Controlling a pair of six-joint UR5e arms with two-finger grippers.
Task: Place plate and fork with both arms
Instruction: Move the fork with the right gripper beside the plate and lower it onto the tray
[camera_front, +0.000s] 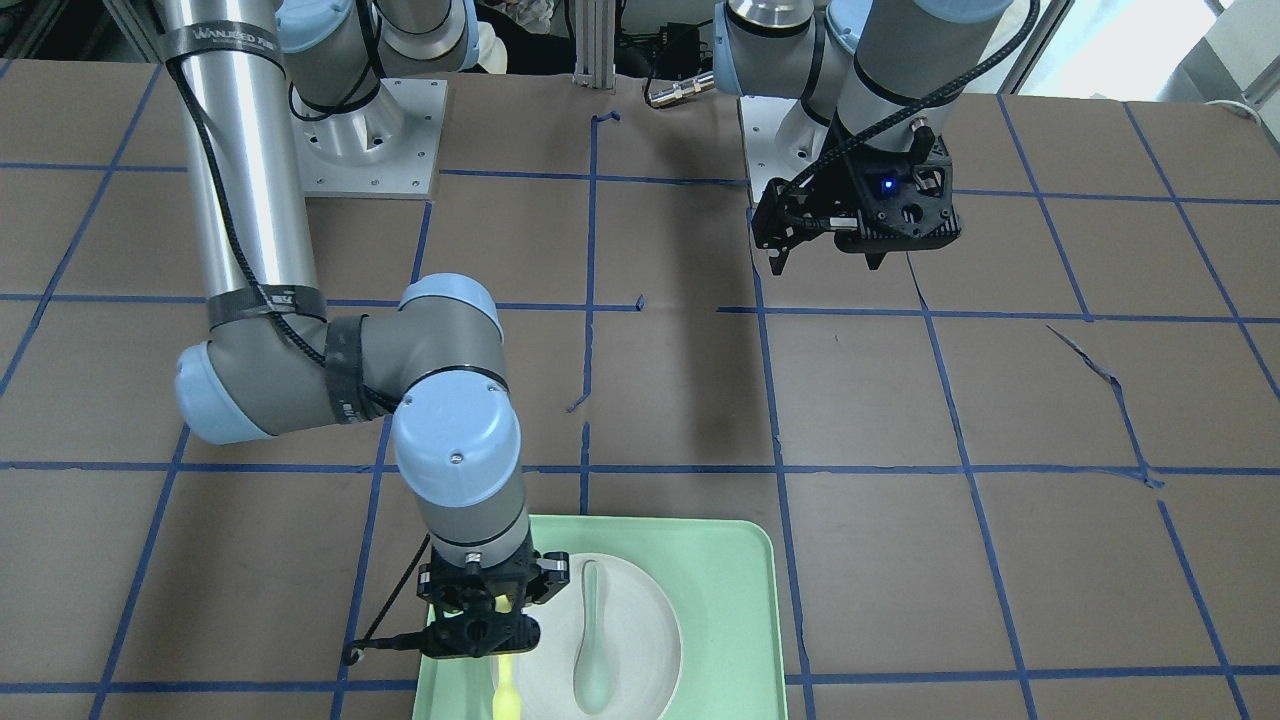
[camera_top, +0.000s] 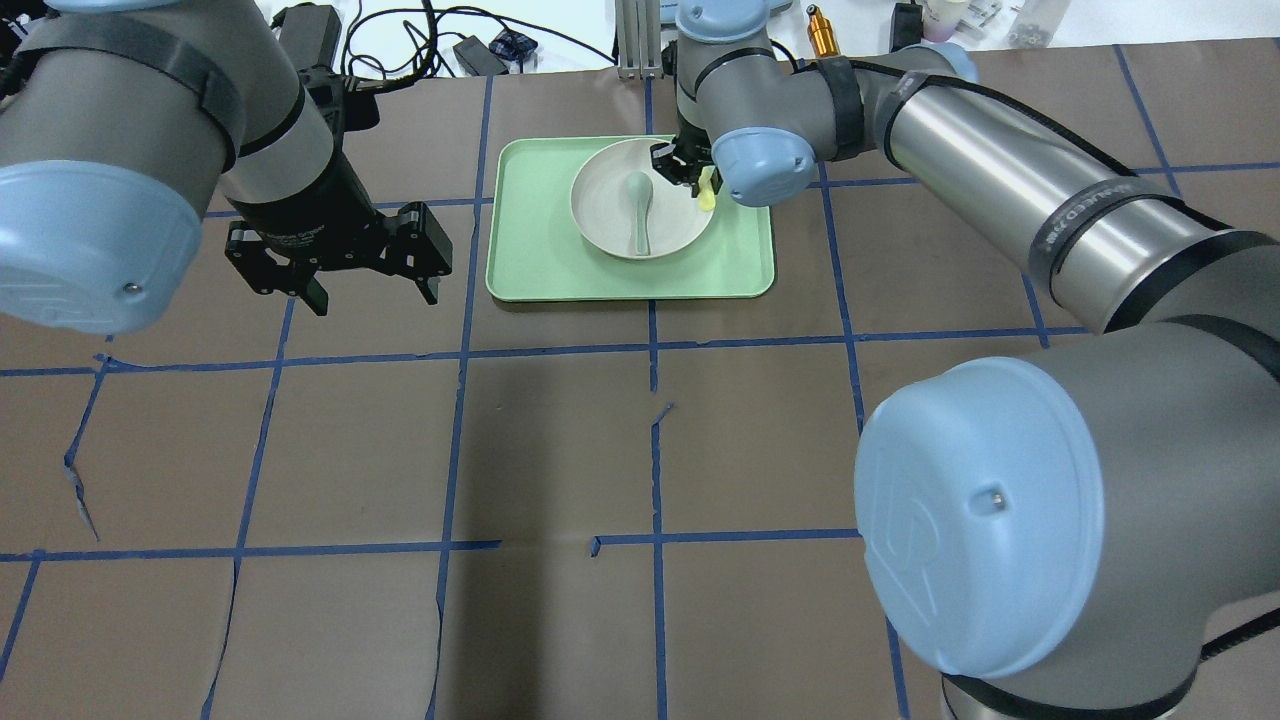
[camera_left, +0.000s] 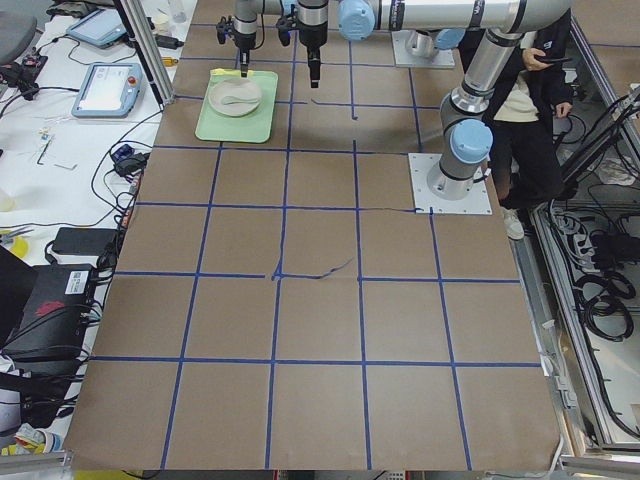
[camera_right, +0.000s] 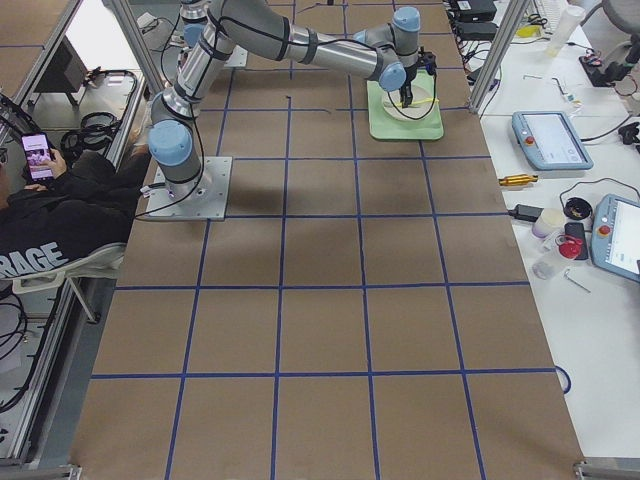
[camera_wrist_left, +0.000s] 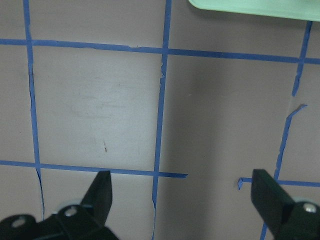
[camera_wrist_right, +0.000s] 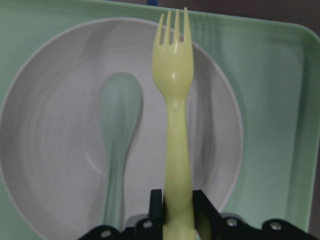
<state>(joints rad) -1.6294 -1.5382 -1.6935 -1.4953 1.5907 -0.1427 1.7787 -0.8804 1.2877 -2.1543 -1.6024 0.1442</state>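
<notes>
The white plate lies in the pale green tray with a grey-green spoon in it. My right gripper is shut on the handle of the yellow fork, over the plate's right edge. In the right wrist view the fork points forward over the plate, beside the spoon. In the front view the right gripper holds the fork next to the plate. My left gripper is open and empty above bare table, left of the tray.
The table is brown with blue tape lines. In the left wrist view only the tray's corner shows at the top, with the open left gripper above bare board. Cables and devices lie beyond the table's far edge.
</notes>
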